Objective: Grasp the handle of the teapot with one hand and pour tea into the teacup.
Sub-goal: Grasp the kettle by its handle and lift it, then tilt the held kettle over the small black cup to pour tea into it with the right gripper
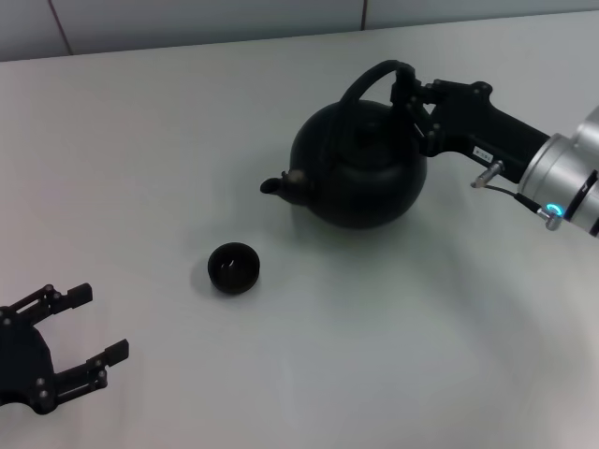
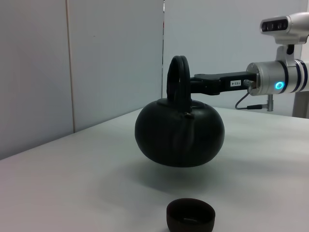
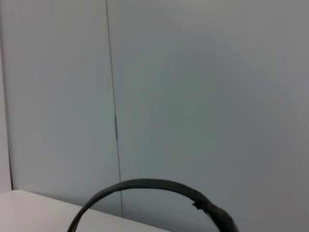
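The matte-black teapot (image 1: 360, 168) hangs above the white table, its spout (image 1: 271, 186) pointing toward the robot's left. My right gripper (image 1: 404, 94) is shut on the handle (image 1: 365, 82) at its right end. In the left wrist view the teapot (image 2: 179, 133) is clear of the table, with its shadow below it and the handle (image 2: 177, 79) held from the side. The right wrist view shows only the handle's arch (image 3: 145, 186). The small black teacup (image 1: 233, 267) stands on the table, nearer to me and to the left of the spout. My left gripper (image 1: 98, 323) is open and empty at the near left.
The white table (image 1: 421, 327) ends at a pale wall (image 1: 187, 23) at the back. The right arm's silver wrist (image 1: 571, 182) reaches in from the right. In the left wrist view the teacup (image 2: 190, 216) sits low, in front of the teapot.
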Tool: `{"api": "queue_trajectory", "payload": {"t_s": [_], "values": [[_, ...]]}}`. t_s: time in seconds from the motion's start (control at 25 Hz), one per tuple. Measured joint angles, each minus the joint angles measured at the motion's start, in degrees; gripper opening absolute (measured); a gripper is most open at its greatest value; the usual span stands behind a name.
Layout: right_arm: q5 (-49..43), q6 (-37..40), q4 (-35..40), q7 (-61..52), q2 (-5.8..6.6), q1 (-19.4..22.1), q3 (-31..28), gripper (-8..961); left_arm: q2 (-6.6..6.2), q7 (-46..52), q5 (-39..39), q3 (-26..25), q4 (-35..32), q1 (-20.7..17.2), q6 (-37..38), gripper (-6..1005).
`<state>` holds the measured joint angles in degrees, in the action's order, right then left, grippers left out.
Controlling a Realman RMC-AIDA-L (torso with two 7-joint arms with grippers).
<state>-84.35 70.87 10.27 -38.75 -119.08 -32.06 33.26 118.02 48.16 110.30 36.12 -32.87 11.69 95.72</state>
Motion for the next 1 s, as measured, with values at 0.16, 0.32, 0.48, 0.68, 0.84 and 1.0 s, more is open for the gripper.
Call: {"api": "queue_trajectory", "payload": {"t_s": [0.16,0.32,0.48,0.68,0.84,1.0], "values": [[-0.03,-0.8,0.02,-0.07,0.03,-1.95,2.72,82,0.01,0.0,0.0,0.0,0.0,0.03,0.0,801],[-0.03,-2.03,0.02,0.19,-0.05,-3.88,4.71,82,0.08,-0.05,0.0,0.01,0.05,0.23,0.06,801],[-0.03,-3.15,0.2,0.33,-0.13,-5.45,6.37,82,0.09,-0.08,0.0,0.0,0.13,0.3,0.08,801],[-0.03,-3.1,1.79,1.72,-0.15,-5.07,7.13,82,0.09,-0.09,0.0,0.01,0.17,0.35,0.08,801],[-0.03,-2.38,2.1,5.04,-0.18,-4.99,7.27,82,0.11,-0.09,0.0,0.0,0.18,0.4,0.08,801],[0.0,-1.31,2.8,9.84,-0.17,-4.99,8.16,82,0.23,-0.09,0.01,0.0,0.19,0.44,0.08,801]]}}
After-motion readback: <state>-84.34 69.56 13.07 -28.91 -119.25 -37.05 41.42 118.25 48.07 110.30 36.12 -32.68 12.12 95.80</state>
